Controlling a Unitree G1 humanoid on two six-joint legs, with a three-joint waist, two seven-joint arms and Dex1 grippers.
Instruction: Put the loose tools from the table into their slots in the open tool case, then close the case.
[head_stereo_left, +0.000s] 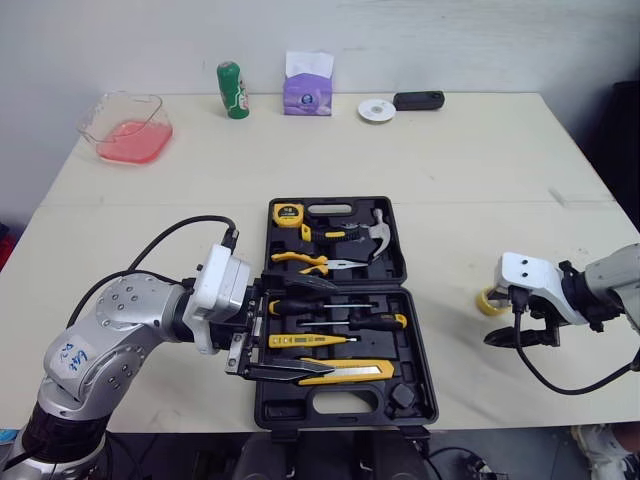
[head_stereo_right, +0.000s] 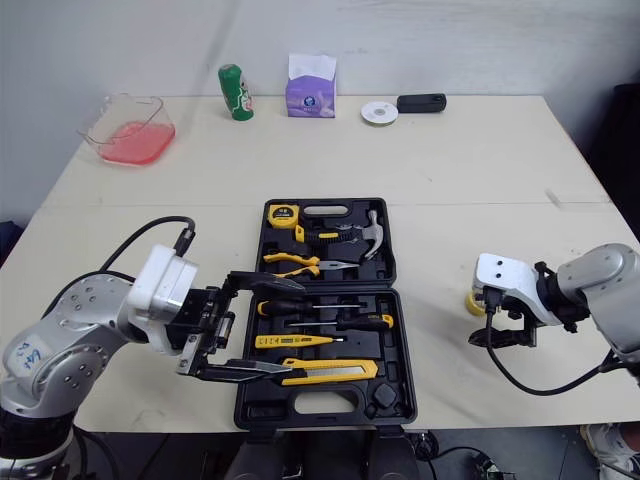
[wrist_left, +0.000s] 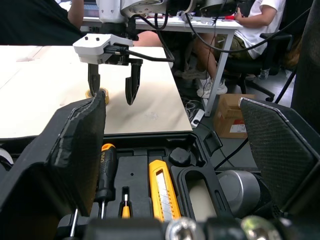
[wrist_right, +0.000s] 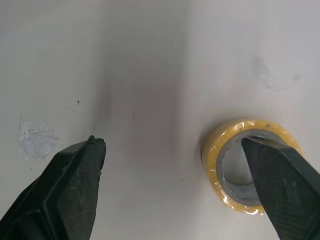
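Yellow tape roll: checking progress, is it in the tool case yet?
No, the tape roll lies on the table right of the tool case, by the right hand.

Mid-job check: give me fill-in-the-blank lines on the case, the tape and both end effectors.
1. The black plastic tool case on the beige table has its lid ___.
2. The yellow tape roll lies on the table, outside the case, by the ___ end effector.
3. The open, empty left end effector hangs over the ___.
Missing words: open; right; tool case.
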